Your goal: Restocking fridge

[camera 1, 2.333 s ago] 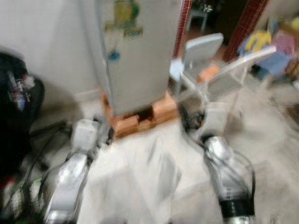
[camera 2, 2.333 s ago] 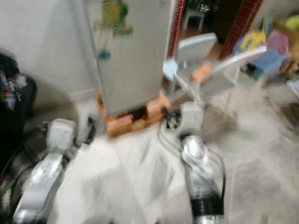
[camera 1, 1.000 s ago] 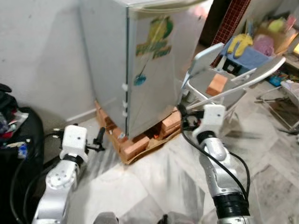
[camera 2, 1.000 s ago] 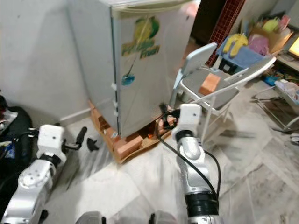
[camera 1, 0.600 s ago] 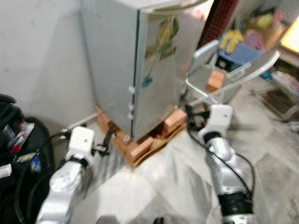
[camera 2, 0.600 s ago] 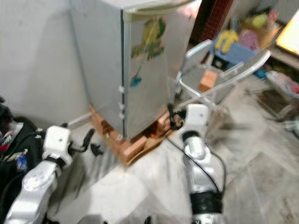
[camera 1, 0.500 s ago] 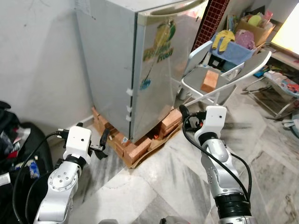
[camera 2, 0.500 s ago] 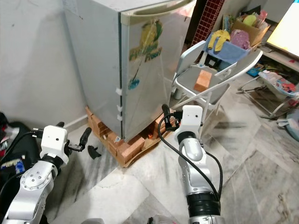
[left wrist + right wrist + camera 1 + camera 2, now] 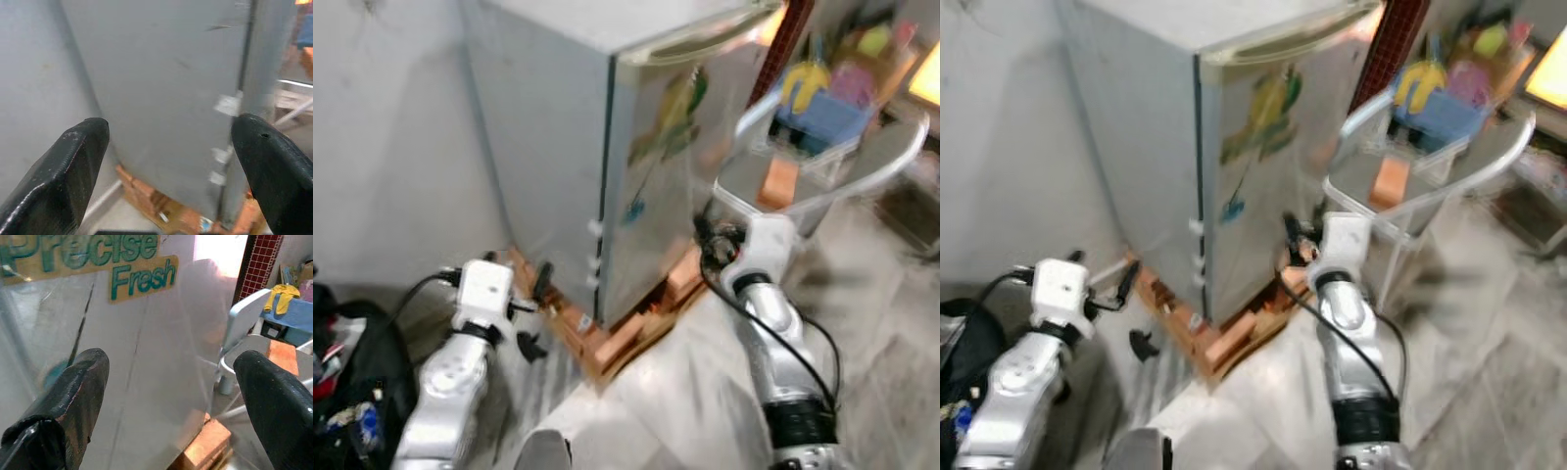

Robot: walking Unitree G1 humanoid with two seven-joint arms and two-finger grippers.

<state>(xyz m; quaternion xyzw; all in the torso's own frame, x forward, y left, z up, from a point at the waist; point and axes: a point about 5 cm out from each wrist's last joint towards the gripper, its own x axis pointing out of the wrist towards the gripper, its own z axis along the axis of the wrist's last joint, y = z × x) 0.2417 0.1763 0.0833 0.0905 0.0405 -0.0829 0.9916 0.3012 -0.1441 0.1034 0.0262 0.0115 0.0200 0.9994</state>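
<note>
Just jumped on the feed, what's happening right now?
The robot stands in front of a silver fridge whose door is shut; the fridge sits on bricks. Both arms are raised toward it, holding nothing. The left gripper points at the fridge's side near the door edge, fingers open. The right gripper faces the door's "Fresh" sticker, fingers open too. A folding chair with a brick on its seat stands to the right.

The fridge (image 9: 1234, 166) is silver-grey, with a green and yellow sticker (image 9: 88, 259) on its door reading "Fresh" in teal letters. It stands on orange-red bricks (image 9: 617, 348) over a pale marbled floor (image 9: 1469, 372). The folding chair (image 9: 1410, 186) is light grey, and a red-brick pillar (image 9: 261, 262) rises behind it.
</note>
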